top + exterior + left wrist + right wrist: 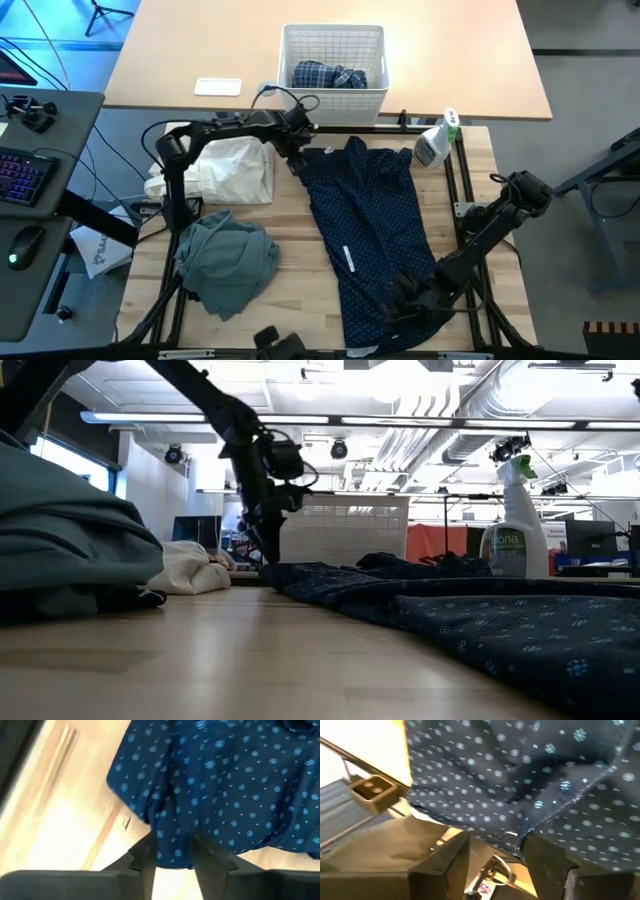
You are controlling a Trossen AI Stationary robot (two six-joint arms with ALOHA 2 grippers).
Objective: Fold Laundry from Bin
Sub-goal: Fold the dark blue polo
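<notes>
Fingers (150,862) of the left gripper (172,865) are open around the trousers' (375,235) corner nearest the bin (334,42); the right gripper (495,857) is standing apart around the far hem. The trousers are lying flat on the counter (290,250), long axis running away from the bin.

Navy dotted trousers (365,235) lie spread lengthwise on the counter. Grey-green top (226,262) lies crumpled; white cloth (228,170) bunched. Plaid shirt (328,76) sits in white bin (334,36).
</notes>
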